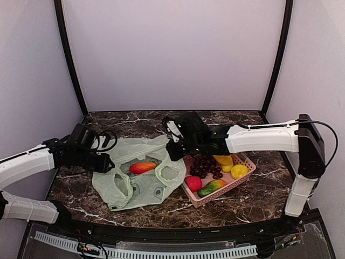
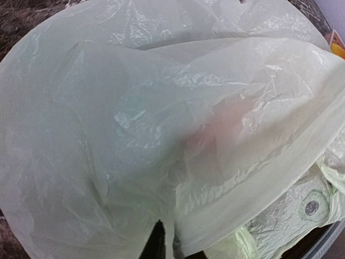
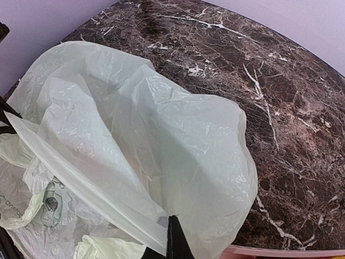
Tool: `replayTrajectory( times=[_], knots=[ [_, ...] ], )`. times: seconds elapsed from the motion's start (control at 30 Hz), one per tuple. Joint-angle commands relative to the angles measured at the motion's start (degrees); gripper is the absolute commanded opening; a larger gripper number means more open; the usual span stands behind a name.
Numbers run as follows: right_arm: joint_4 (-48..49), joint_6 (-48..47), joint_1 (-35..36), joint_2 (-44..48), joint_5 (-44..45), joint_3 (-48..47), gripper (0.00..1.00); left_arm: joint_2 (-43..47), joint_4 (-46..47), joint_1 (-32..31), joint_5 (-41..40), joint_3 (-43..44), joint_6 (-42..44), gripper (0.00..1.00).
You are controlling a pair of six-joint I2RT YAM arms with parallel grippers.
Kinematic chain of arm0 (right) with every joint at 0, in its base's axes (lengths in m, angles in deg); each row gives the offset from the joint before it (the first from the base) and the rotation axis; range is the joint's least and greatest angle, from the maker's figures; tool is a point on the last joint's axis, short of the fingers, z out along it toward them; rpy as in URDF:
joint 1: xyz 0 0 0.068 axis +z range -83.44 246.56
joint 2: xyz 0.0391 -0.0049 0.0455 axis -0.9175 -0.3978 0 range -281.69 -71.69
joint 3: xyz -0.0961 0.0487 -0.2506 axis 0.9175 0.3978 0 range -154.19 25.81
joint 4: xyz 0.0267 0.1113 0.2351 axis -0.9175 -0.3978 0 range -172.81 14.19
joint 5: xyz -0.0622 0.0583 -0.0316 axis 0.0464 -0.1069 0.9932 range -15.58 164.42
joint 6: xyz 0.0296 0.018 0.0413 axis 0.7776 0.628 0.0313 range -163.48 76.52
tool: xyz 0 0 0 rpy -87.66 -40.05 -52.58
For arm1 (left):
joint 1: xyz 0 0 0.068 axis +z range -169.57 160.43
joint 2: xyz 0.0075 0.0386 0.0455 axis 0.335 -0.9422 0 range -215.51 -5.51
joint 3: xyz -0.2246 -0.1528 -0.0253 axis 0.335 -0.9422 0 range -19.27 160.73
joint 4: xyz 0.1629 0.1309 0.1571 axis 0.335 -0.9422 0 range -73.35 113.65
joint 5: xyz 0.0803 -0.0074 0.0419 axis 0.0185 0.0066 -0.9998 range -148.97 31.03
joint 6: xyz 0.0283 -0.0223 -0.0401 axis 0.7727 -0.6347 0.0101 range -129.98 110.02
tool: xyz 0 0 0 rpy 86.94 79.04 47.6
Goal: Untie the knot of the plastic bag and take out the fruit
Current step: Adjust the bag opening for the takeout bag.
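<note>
Onto the fruit step: my left tool (image 1: pixel 108 163) is letting go and my right tool (image 1: pixel 171 152) is clamped on the thin crinkly pale-green plastic bag (image 1: pixel 135 190), so next I'd tip out that red-orange toy mango (image 1: pixel 143 167).

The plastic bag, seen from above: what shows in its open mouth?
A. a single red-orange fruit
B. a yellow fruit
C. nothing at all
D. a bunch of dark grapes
A: a red-orange fruit lies in the opening of the plastic bag, while the dark grapes and yellow pieces sit in the pink basket beside it.
</note>
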Motion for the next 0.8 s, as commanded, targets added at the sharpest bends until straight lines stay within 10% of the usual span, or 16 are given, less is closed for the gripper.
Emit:
replayTrajectory(
  times=[0.0, 0.33, 0.77],
  knots=[
    [1.2, -0.4, -2.1, 2.0, -0.6, 0.9, 0.0, -1.2, -4.2, 1.2, 1.4, 2.8, 7.2, 0.24],
    [2.2, -1.6, -2.2, -0.3, -3.3, -1.5, 0.0, -7.1, -10.9, 1.2, 11.6, 22.0, 20.2, 0.89],
    [2.3, -1.6, -2.6, -3.5, -4.5, -5.1, 0.0, -25.2, -8.3, 1.1, 27.7, 29.6, 32.3, 0.99]
  ],
)
